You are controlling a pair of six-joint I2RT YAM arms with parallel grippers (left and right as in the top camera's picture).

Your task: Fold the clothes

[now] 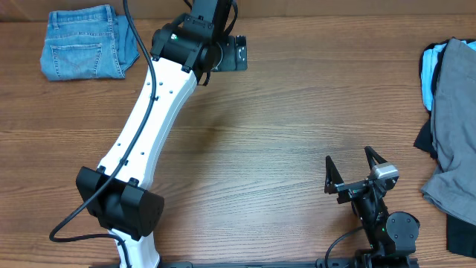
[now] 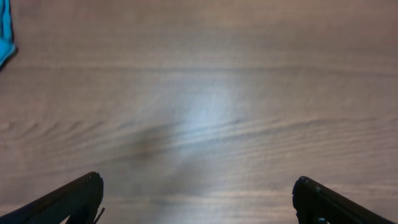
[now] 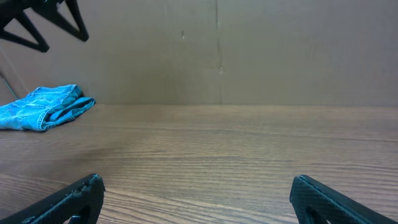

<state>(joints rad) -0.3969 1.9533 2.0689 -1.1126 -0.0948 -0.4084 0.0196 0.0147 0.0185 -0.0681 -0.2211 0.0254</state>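
The light-blue jeans (image 1: 83, 43) lie folded at the table's far left corner, a back pocket facing up; in the right wrist view the jeans (image 3: 43, 107) show at the far left. A heap of clothes (image 1: 454, 112), grey over pale-blue and dark pieces, sits at the right edge. My left gripper (image 1: 238, 52) hovers at the far middle, to the right of the jeans. It is open over bare wood (image 2: 198, 199), its fingers (image 2: 68, 199) wide apart. A sliver of bright blue cloth (image 2: 5, 37) shows at that view's left edge. My right gripper (image 1: 348, 158) stands open near the front right, empty (image 3: 198, 199).
The left arm's white link (image 1: 149, 119) slants across the table's left half from its base (image 1: 119, 208). A brown cardboard wall (image 3: 217, 50) backs the far edge of the wooden table (image 1: 282, 134).
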